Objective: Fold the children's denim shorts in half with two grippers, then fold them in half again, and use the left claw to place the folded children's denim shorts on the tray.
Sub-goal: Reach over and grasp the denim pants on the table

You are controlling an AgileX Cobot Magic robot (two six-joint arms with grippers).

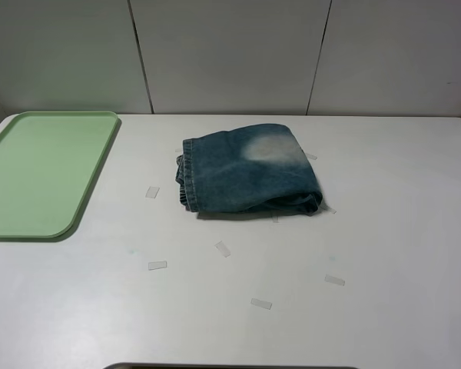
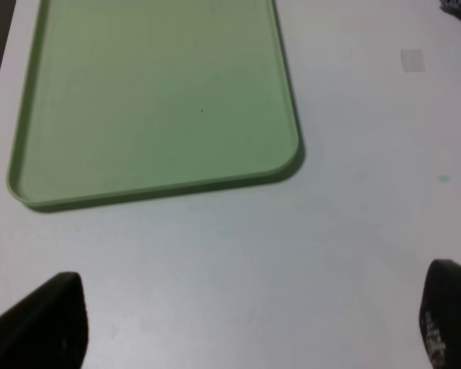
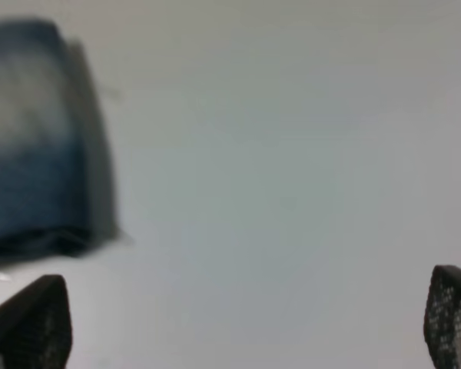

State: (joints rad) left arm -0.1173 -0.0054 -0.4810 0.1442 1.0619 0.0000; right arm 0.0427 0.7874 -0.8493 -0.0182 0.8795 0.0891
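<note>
The children's denim shorts [image 1: 250,172] lie folded into a compact bundle at the middle of the white table, waistband to the left and a pale faded patch on top. The pale-green tray [image 1: 38,173] rests flat and bare at the far left. Neither arm shows in the exterior high view. In the left wrist view my left gripper [image 2: 246,330] hangs open over bare table just short of the tray [image 2: 154,100], holding nothing. The right wrist view is blurred. There my right gripper [image 3: 242,323] stands wide open and empty, with the shorts [image 3: 31,131] off to one side.
Several small clear tape strips [image 1: 223,248] are stuck on the table around the shorts. Grey wall panels [image 1: 230,54] close off the back edge. A dark rim [image 1: 230,366] shows at the table's front edge.
</note>
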